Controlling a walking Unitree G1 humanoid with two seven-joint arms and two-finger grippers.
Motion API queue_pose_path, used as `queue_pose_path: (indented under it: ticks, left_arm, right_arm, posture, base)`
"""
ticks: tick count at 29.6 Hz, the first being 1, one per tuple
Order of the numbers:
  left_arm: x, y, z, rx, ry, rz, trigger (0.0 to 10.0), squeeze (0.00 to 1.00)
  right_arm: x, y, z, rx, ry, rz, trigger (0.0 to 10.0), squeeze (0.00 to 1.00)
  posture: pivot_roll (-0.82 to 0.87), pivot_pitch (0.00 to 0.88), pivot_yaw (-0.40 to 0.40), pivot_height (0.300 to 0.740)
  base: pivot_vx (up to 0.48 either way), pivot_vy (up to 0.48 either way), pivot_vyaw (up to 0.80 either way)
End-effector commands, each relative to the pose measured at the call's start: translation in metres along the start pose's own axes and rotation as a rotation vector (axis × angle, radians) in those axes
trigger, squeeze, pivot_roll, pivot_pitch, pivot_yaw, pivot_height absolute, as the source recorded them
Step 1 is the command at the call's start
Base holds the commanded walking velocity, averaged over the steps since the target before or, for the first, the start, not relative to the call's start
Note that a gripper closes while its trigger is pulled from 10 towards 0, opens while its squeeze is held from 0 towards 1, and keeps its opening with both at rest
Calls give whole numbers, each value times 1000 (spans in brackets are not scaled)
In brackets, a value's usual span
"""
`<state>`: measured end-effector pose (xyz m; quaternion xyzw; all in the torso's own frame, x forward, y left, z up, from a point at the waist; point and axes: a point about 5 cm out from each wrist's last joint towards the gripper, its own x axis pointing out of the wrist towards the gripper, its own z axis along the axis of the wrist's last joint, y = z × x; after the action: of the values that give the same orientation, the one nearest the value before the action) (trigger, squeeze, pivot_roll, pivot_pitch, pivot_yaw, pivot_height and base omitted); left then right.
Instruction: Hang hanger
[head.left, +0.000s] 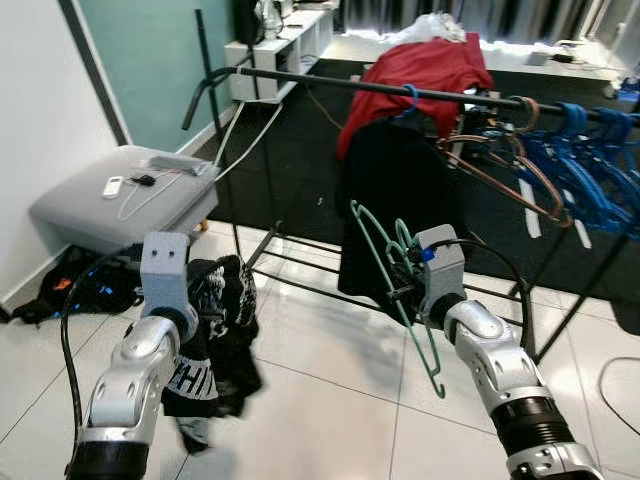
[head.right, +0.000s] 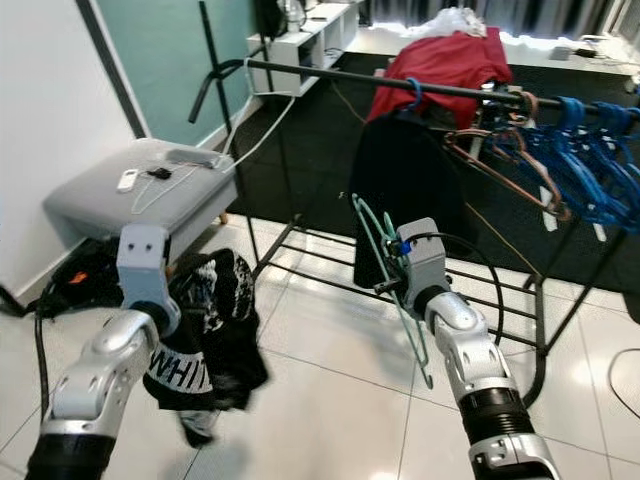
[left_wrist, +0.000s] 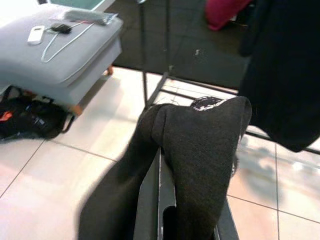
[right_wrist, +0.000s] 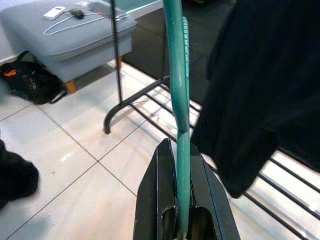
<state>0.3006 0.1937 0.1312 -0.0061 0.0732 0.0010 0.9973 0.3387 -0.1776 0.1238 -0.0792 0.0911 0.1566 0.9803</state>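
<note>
A: Where is the green hanger (head.left: 400, 285)?
B: It is in the right tool (right_wrist: 181, 220), whose two black fingers are pressed together on the hanger's thin bar. The hanger stands nearly upright in front of the rack, its hook end up and its long side reaching down toward the floor tiles (head.left: 330, 390).

A: Is it on the rail (head.left: 420, 95)?
B: Not yet. It is below the rail, just before the black garment (head.left: 385, 200) that hangs there from a blue hanger (head.left: 408, 97).

A: And the left tool (left_wrist: 165, 220)?
B: It is closed on a dark garment (head.left: 215, 330) with white letters (I read "WHIT" in the right eye view). The cloth drapes over the fingers and hangs down beside the left arm, above the floor.

A: What else is on the rack?
B: A red garment (head.left: 430, 70) lies behind the rack, not on it. Further to the right hang some brown hangers (head.left: 510, 165) and many blue hangers (head.left: 585, 160), all bare.

A: And around it?
B: To the left stands a grey ottoman (head.left: 110, 215) with a small white remote (head.left: 113, 185) and a cable on it. A black bag (head.left: 75, 285) lies on the floor at its foot.
</note>
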Motion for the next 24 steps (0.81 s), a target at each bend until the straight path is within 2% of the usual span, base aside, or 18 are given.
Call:
queue_pose_path:
  ticks: [1,10,24]
  left_arm:
    - [-2,2,5,-3,-40,-5,10000,0]
    - [-12,0,5,-30,-78,3,10000,0]
    - [-10,3,3,-36,-78,-3,10000,0]
  right_arm:
    - [1,2,-1,-9,2,8,10000,0]
    - [-5,4,-4,-8,4,15,10000,0]
    - [-3,3,-5,16,12,23,10000,0]
  posture:
    - [-85,43,-51,740]
    - [-75,60,-65,740]
    - [-39,55,-71,740]
  base:
    - [0,0,794]
    - [0,0,794]
    - [0,0,794]
